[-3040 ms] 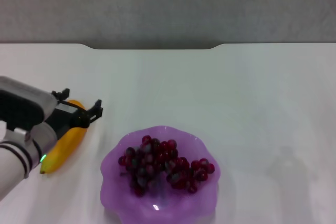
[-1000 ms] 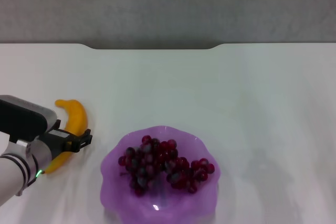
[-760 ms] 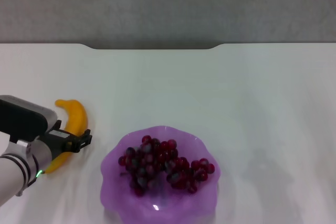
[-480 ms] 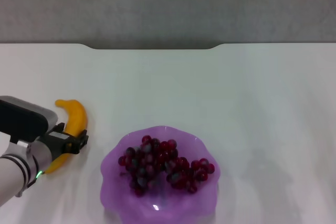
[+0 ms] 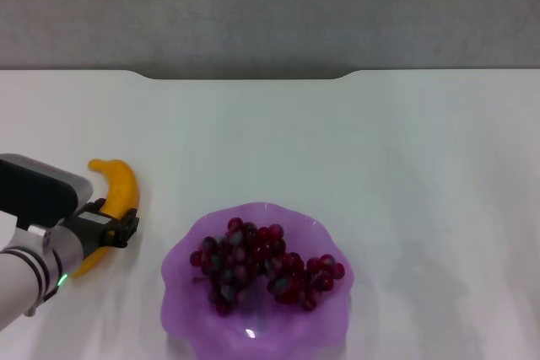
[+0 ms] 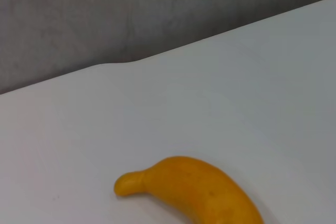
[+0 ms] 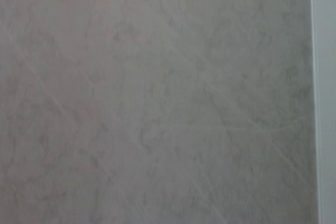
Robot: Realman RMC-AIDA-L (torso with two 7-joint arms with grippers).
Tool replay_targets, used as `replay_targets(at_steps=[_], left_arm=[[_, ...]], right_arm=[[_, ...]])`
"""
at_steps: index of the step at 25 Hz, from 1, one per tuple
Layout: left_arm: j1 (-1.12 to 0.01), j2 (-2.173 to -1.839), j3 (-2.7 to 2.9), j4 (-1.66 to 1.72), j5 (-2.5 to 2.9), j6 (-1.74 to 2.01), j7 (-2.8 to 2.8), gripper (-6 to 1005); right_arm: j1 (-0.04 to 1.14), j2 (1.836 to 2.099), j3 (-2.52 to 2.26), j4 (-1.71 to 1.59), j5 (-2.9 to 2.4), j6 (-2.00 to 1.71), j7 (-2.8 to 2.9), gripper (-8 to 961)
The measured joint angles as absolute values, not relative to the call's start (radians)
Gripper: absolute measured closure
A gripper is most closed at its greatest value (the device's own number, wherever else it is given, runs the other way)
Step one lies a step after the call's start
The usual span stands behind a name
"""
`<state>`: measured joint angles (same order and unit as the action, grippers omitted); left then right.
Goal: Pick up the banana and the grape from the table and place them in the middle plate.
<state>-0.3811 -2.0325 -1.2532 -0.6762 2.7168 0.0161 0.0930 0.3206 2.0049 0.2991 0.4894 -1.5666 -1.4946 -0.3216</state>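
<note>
The left gripper [image 5: 114, 227] sits low over the banana [image 5: 113, 208] on the white table [image 5: 337, 149], fingers apparently pinching its middle; the grape [image 5: 261, 263] lies in the middle plate [image 5: 181, 292].

This looks like a robot test bench in a lab, not a home. A plain white table [image 5: 354, 149] with a notch cut in its far edge stands against a bare grey wall [image 5: 270, 6], and it carries only staged props: a banana [image 5: 118, 196] and a purple plate [image 5: 181, 292] of grapes [image 5: 253, 263].
</note>
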Motion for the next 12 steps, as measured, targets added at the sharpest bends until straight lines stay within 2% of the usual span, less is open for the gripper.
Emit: replay_targets(at_steps=[12], left_arm=[[-0.384, -2.031, -1.259, -0.695, 2.716, -0.022, 0.092, 489]], right_arm=[[0.321, 2.005, 0.299, 0.487, -1.566, -1.49, -0.322, 944]])
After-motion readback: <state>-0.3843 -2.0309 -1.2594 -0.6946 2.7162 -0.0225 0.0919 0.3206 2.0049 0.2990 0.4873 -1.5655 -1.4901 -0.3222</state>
